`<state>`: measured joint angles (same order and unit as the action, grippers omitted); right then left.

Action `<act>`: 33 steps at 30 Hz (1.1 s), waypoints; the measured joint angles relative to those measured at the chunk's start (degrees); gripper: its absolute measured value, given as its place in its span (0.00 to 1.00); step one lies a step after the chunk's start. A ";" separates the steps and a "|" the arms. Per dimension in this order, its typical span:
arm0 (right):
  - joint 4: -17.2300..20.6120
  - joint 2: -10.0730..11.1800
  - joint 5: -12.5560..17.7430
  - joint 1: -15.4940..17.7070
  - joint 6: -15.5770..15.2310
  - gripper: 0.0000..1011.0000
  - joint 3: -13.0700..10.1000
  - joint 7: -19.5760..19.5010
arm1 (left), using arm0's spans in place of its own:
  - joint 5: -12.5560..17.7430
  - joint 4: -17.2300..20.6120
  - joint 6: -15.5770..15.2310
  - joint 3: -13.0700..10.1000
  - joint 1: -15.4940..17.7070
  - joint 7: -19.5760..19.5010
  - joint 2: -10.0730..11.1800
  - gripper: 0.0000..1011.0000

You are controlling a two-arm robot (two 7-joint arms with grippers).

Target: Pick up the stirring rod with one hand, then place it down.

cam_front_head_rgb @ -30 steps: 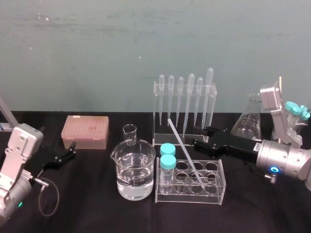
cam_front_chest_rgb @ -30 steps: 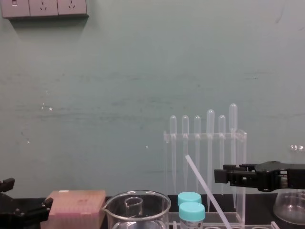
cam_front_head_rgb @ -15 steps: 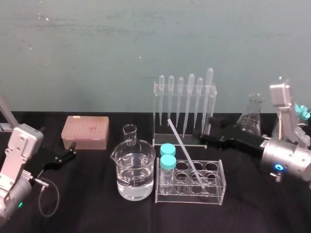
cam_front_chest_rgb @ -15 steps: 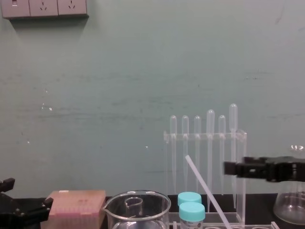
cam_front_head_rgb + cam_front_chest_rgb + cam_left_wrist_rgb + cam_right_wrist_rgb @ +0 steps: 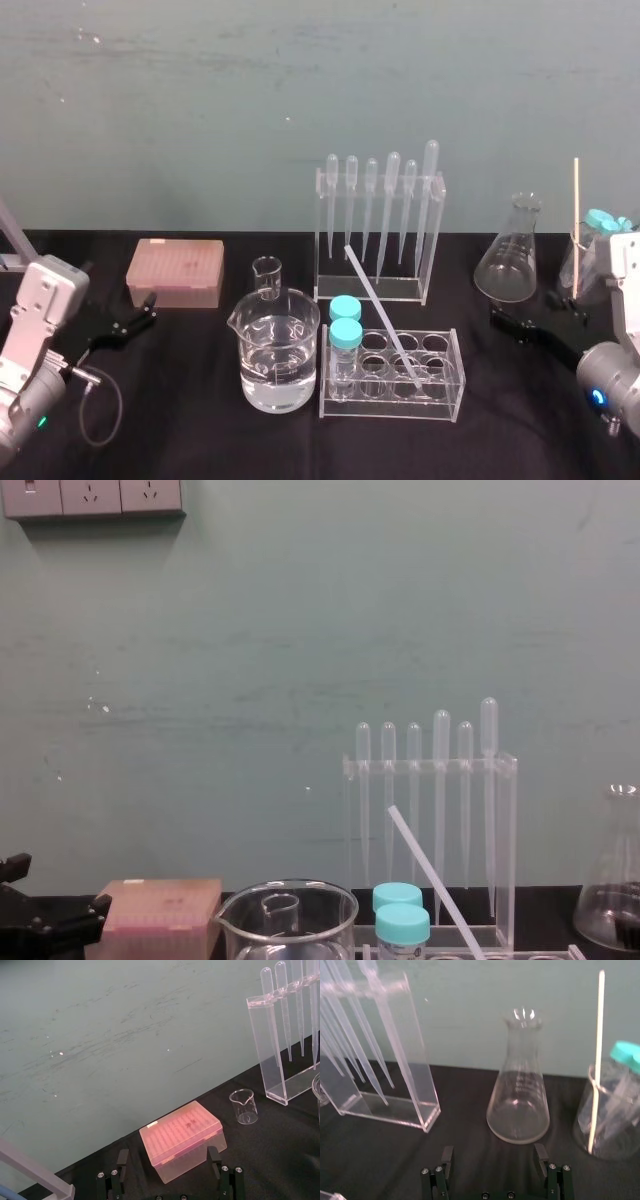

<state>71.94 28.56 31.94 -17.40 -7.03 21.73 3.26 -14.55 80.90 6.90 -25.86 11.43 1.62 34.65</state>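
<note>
The stirring rod [image 5: 382, 314] is a thin translucent stick. It leans in the clear test tube rack [image 5: 452, 398], lower end in a front hole, upper end tilted back and to the left. It also rises beside the blue caps in the chest view [image 5: 428, 873]. My right gripper [image 5: 512, 327] is low at the right, well away from the rod, open and holding nothing. In the right wrist view its fingers [image 5: 447, 1157] stand apart before a conical flask [image 5: 518, 1095]. My left gripper [image 5: 138, 318] is parked at the left, open [image 5: 168, 1159], facing the pink tip box [image 5: 181, 1136].
A beaker of water [image 5: 280, 355] and a small beaker [image 5: 267, 277] stand left of the rack. Two blue-capped tubes [image 5: 345, 335] sit in its left end. The pipette rack [image 5: 378, 225] is behind it. A jar with a wooden stick [image 5: 576, 225] stands at the far right.
My right gripper has opened and pulled back from beside the rod, to the right and down toward the table's edge. The rod stays leaning in the rack. The left arm is still.
</note>
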 joint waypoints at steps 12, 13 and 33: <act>-0.23 -0.44 -0.44 0.51 -0.51 0.99 -0.25 -0.64 | 0.00 0.00 0.00 0.00 0.00 0.00 0.00 0.99; -0.23 -0.42 -0.43 0.48 -0.50 0.99 -0.25 -0.64 | 0.00 0.00 0.00 0.00 0.00 0.00 0.00 0.99; -0.16 -0.31 -0.36 0.36 -0.38 0.99 -0.16 -0.60 | 0.00 0.00 0.00 0.00 0.00 0.00 0.00 0.99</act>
